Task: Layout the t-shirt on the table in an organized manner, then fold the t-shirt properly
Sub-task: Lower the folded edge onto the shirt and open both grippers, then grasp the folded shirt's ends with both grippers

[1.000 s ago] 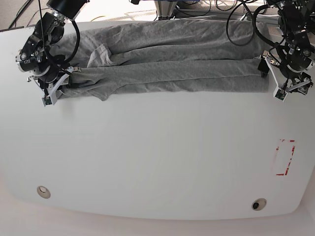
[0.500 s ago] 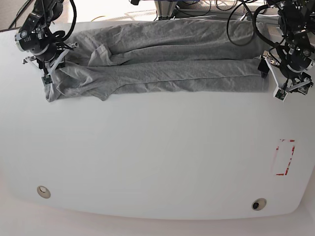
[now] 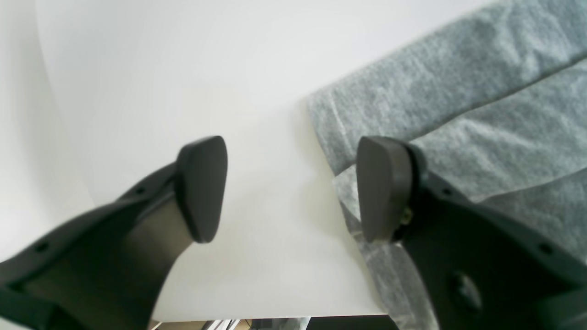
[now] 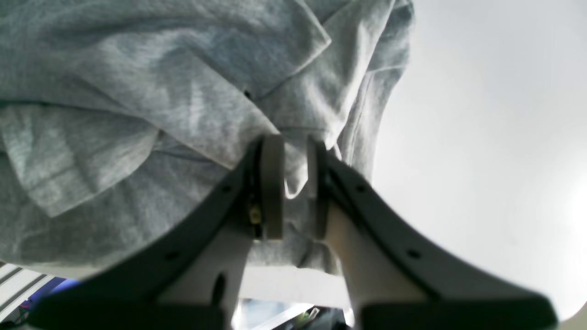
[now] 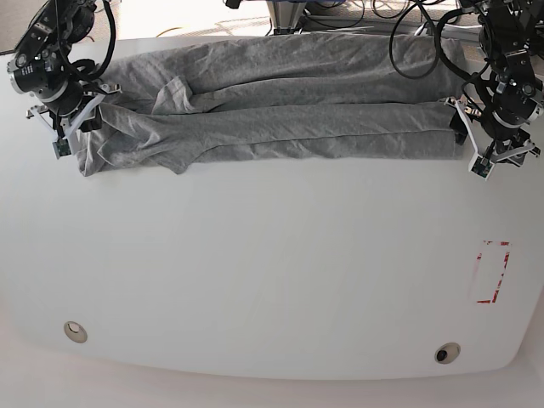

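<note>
The shirt (image 5: 272, 98) is lying at the far side of the table (image 5: 255, 280), stretched out long from side to side. It is folded over itself in long bands w/ lots of wrinkles. One sleeve is bunching up near the base view's left end.

The right gripper (image 4: 289, 183) is sitting at that left end. Its jaws are nearly together, w/ only a thin gap, & they are pinching nothing between them. In the base view this gripper (image 5: 70, 127) is right at the shirt's corner.

The left gripper (image 3: 293, 188) is hanging at the other end of the shirt. Its jaws are standing wide apart & nothing is between them, just bare white table. One finger (image 3: 380, 188) is over the shirt's (image 3: 458, 110) edge; the other finger (image 3: 202, 183) is over the table (image 3: 183, 68). In the base view it (image 5: 491, 151) is just beside the shirt's end.

A red dashed box (image 5: 491, 272) is marked on the table, well apart from the shirt. Two small round holes (image 5: 75, 331) are sitting near the close edge.
</note>
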`<state>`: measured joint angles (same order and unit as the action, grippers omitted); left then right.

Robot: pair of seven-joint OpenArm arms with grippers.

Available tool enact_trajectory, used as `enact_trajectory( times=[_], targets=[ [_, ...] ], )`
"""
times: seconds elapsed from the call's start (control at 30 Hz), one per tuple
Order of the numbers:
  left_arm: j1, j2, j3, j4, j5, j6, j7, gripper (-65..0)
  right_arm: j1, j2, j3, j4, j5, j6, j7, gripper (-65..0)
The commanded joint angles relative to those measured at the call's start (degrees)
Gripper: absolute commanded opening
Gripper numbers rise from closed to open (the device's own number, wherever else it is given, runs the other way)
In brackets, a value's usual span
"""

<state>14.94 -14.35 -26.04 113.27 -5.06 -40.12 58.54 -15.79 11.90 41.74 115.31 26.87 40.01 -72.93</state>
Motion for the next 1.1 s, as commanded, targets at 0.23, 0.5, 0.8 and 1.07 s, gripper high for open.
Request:
enact_trajectory(
  times=[0.23,0.5,0.8,1.07],
  targets=[
    [2.60,2.96,-0.20,0.53,0.00,0.12,-0.74,-45.8,5.02,-1.48,-1.96,-1.59,0.07,-0.01,1.23,-56.8],
    [6.12,6.31,0.86,0.09,0.53,0.12,-0.74,-58.2,3.88,-1.75,-6.44,-5.64,-3.27,-0.01,4.75,-57.1],
    [6.91,5.60,4.02,-5.71,0.62,0.12,-0.83,-58.2,3.79,-1.75,-8.02,-15.48,-8.63,-0.01,11.69,-57.1],
    [1.98,2.52,7.19,-15.30,0.53,0.12,-4.52,-58.2,4.93,0.27,-8.11,-24.98,-10.04,-0.01,17.76,-57.1]
  ],
)
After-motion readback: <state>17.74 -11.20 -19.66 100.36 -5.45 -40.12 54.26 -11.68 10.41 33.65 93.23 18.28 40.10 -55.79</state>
